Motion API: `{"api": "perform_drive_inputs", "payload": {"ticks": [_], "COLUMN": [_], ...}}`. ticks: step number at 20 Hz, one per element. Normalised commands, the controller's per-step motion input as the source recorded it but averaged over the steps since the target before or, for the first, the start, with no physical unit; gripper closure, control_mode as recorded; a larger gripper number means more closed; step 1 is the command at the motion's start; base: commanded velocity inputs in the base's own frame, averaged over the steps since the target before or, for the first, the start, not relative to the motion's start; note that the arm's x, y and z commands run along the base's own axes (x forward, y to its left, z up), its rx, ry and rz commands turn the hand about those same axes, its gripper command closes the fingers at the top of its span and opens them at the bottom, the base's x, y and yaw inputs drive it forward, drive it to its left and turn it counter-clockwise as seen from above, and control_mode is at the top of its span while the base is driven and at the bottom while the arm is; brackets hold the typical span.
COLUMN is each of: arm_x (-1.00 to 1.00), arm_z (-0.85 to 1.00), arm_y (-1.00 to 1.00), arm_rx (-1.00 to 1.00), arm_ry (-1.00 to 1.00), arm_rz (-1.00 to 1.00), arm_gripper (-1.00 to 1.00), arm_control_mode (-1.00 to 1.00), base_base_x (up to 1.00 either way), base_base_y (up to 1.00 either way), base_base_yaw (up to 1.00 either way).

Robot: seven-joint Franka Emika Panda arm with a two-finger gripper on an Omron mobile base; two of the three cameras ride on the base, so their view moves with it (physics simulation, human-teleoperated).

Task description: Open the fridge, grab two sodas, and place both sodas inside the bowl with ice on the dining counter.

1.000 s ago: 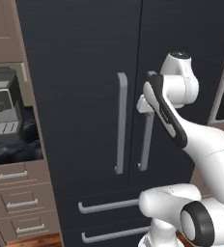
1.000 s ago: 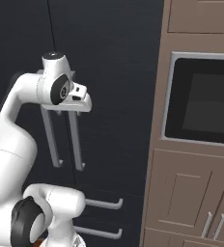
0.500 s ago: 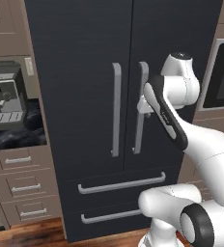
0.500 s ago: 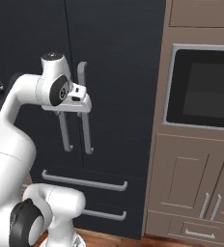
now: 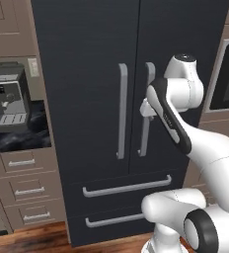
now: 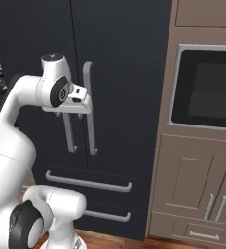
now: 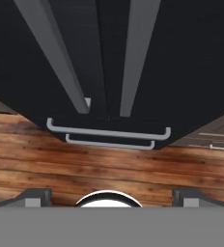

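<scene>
Kitchen cabinetry in brown wood flanks the fridge (image 5: 126,99), which stands shut, its two bar handles upright at the door seam, long axes vertical. Over the last second the base has drawn back, so more of the fridge front and its two drawers shows; the pincer (image 7: 111,195) has spread from partly open to full width and holds nothing. It hangs just before the right handle (image 6: 89,109), apparently clear of it. Judgement: door-opening is not yet begun. Sodas are not visible.

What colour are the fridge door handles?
Grey, against the dark charcoal fridge; the handles show best in the left base view.
</scene>
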Motion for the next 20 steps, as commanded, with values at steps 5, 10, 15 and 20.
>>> {"api": "perform_drive_inputs", "payload": {"ticks": [5,10,15,20], "arm_x": [0.00,0.00,0.00,0.00], "arm_z": [0.00,0.00,0.00,-0.08], "arm_y": [0.00,0.00,0.00,-0.08], "arm_rx": [0.00,0.00,0.00,0.02], "arm_ry": [0.00,0.00,0.00,-0.05], "arm_rz": [0.00,0.00,0.00,0.00], "arm_gripper": [-1.00,-1.00,-1.00,-1.00], "arm_control_mode": [1.00,1.00,1.00,-1.00], "base_base_x": [-0.23,-0.32,-0.14,0.00], "base_base_y": [0.02,0.16,0.35,0.08], "base_base_yaw": [0.00,0.00,0.00,0.00]}}
